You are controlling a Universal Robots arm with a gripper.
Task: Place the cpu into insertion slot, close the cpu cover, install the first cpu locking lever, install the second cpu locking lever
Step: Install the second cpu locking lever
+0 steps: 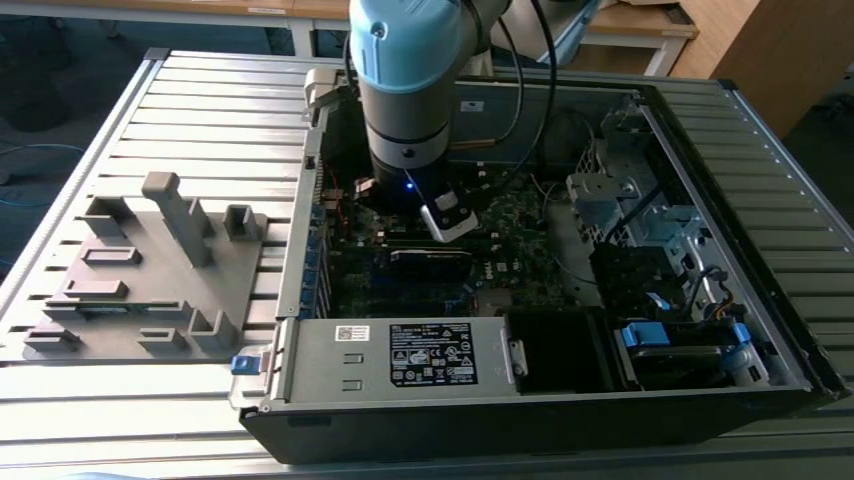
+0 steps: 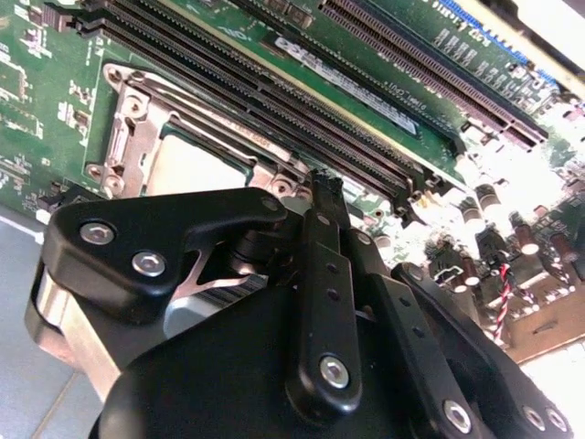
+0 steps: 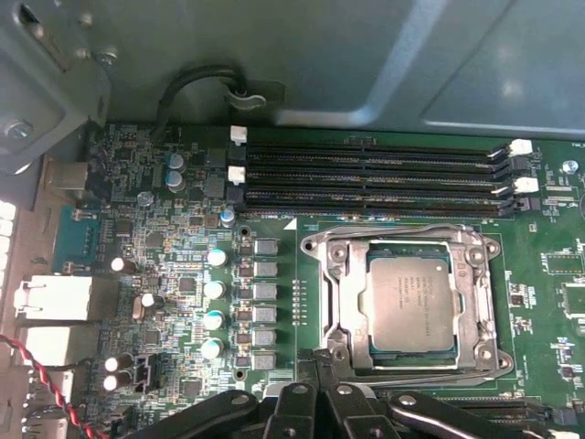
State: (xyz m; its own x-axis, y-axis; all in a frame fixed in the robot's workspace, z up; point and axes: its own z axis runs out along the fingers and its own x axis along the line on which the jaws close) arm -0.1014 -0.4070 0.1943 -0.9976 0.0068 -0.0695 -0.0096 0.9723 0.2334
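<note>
The cpu is sitting flat in the insertion slot at the lower right of the first wrist view, and the cpu cover is lying closed around it, its window framing the dull metal top. 2 thin wire levers are running along the frame's edges; whether they are latched I cannot tell. In the second wrist view the same socket is showing at upper left, just beyond the gripper, whose fingertips are pressing together with nothing between them. In the exterior view the arm is reaching down into the open computer case. I judge the chip light, stiff and fragile underneath; the springy levers are best taken at their bent free ends.
</note>
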